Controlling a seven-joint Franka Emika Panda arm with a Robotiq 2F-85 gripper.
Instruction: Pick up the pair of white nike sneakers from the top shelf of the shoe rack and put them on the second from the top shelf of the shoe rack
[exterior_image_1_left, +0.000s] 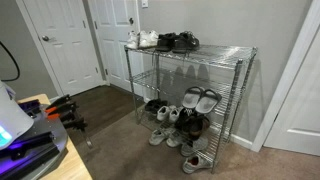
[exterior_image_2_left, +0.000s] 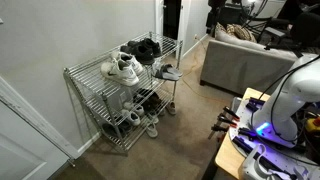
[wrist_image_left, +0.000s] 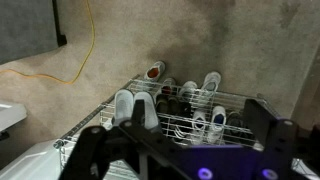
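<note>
The pair of white sneakers (exterior_image_1_left: 147, 40) sits at one end of the top shelf of the wire shoe rack (exterior_image_1_left: 243, 52), beside black shoes (exterior_image_1_left: 178, 41). It also shows in the other exterior view (exterior_image_2_left: 124, 68). The second shelf from the top (exterior_image_1_left: 150, 76) holds a pair of slides. My gripper (exterior_image_1_left: 68, 107) is open and empty, raised high, out past the wooden table's edge. In the wrist view its two dark fingers (wrist_image_left: 185, 150) frame the rack, with white sneakers (wrist_image_left: 205, 124) between them at a distance.
Several more shoes fill the lower shelf and the floor under the rack (exterior_image_1_left: 175, 130). White doors (exterior_image_1_left: 70, 40) stand behind the rack. A grey sofa (exterior_image_2_left: 245, 60) is across the room. A yellow cable (wrist_image_left: 60, 75) lies on the carpet.
</note>
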